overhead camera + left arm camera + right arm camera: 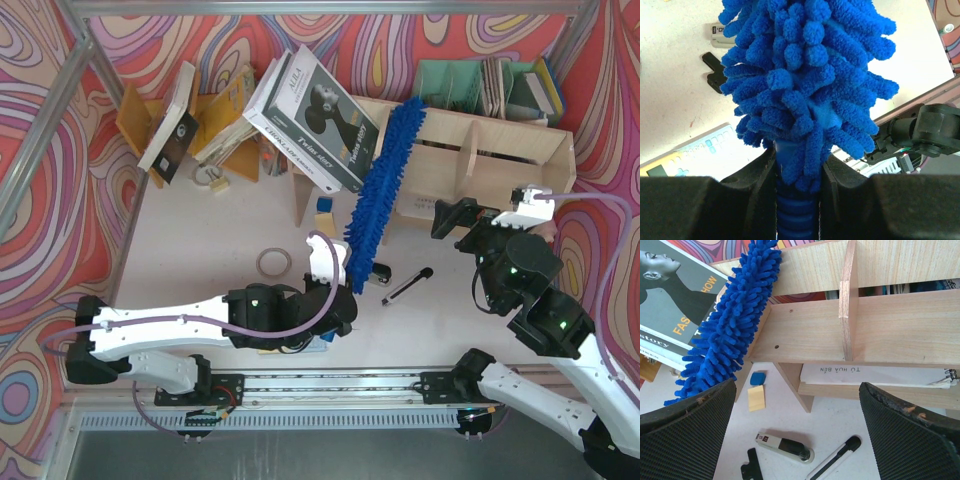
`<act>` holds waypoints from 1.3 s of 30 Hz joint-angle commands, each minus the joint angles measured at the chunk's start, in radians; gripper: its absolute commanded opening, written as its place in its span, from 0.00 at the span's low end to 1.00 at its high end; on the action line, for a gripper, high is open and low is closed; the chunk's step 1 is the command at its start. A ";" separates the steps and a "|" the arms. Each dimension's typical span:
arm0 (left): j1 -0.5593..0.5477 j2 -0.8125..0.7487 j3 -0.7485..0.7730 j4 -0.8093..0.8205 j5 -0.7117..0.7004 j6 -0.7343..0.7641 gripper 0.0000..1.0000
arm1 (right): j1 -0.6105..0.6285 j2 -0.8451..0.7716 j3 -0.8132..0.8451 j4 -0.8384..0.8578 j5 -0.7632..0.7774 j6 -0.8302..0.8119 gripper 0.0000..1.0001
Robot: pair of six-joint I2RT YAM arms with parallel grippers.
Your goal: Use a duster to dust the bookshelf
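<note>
**Top view.** Your left gripper (350, 272) sits at centre frame, jaws clenched on the handle of the duster (385, 180). The blue head runs up and right from there, and its tip crosses the left end of the bookshelf (500, 150), right of centre. A stack of books (315, 115) leans at that same end, just left of the duster head, crowding it. Your right gripper (455, 218) hangs before the shelf, right of centre, jaws released and holding nothing. A utility knife (408, 285) lies on the worktop (230, 220) between the two grippers, and a tape ring (273, 262) lies left of centre. The orange book rack (215, 120) stands upper left, and the green file organiser (450, 80) stands behind the shelf at the top.

**Left wrist.** The fluffy head fills the upper middle of the frame, with the ribbed handle pinched at the bottom. A stapler (720, 32) and a black clip (715, 72) lie on the worktop at upper left.

**Right wrist.** The fingers (685, 435) stand wide apart in the lower corners. An upright divider (849, 295) splits the shelf at top centre. The duster slants over the shelf's left end. A white book (870, 375) lies under the shelf. Near its leg are a blue eraser (758, 378) and a yellow block (756, 398).
</note>
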 commanded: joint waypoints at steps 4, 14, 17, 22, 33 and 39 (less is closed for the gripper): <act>-0.003 0.015 0.005 0.035 -0.029 0.005 0.00 | 0.001 -0.011 -0.015 0.024 0.015 -0.011 0.99; 0.011 -0.003 -0.069 0.065 0.040 -0.012 0.00 | 0.001 -0.015 -0.018 0.021 0.010 0.000 0.99; 0.019 0.001 -0.073 0.059 0.053 -0.014 0.00 | 0.001 -0.015 -0.017 0.018 0.009 -0.001 0.99; 0.019 0.009 -0.043 0.057 0.041 0.005 0.00 | 0.001 -0.019 -0.012 0.012 0.006 0.003 0.99; 0.019 0.024 0.018 0.068 0.015 0.039 0.00 | 0.001 -0.026 -0.016 0.003 0.009 0.016 0.99; 0.019 0.044 0.014 0.038 0.047 0.019 0.00 | 0.001 -0.040 -0.026 0.003 0.014 0.018 0.99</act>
